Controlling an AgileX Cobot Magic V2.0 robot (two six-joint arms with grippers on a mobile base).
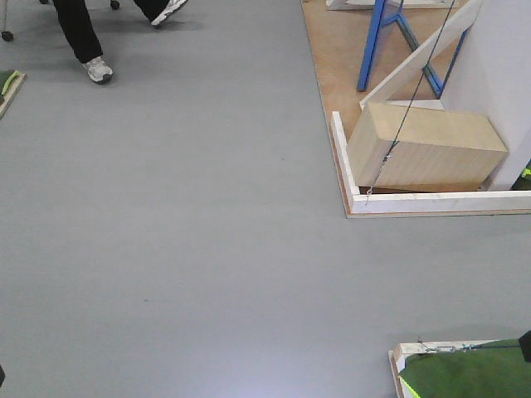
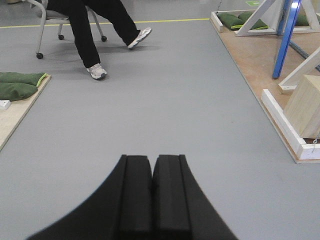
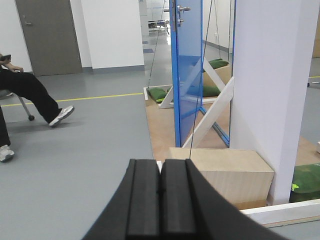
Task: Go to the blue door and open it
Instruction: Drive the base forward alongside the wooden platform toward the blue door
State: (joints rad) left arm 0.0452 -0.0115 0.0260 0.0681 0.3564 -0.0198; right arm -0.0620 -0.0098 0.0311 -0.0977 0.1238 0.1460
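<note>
Left gripper (image 2: 151, 167) has its black pads pressed together with nothing between them, well above the bare grey floor (image 2: 175, 100); right gripper (image 3: 161, 172) is likewise closed and holds nothing. In the right wrist view the blue door (image 3: 187, 75) stands far and slightly right of the gripper, upright and glossy, seen at an angle; its silver handle (image 3: 183, 8) is near the top of the frame, with a small silver lock (image 3: 179, 21) just below. A white wall panel (image 3: 267, 90) stands nearer on the right; a white brace (image 3: 212, 117) slants between it and the door. A pale wooden box (image 3: 225, 172) sits on the plywood base at the panel's foot, with a thin cable (image 3: 196, 90) running down to it. Far left, a seated person (image 3: 30, 90) stretches their legs out; green bags (image 3: 159, 93) lie beyond the door.
</note>
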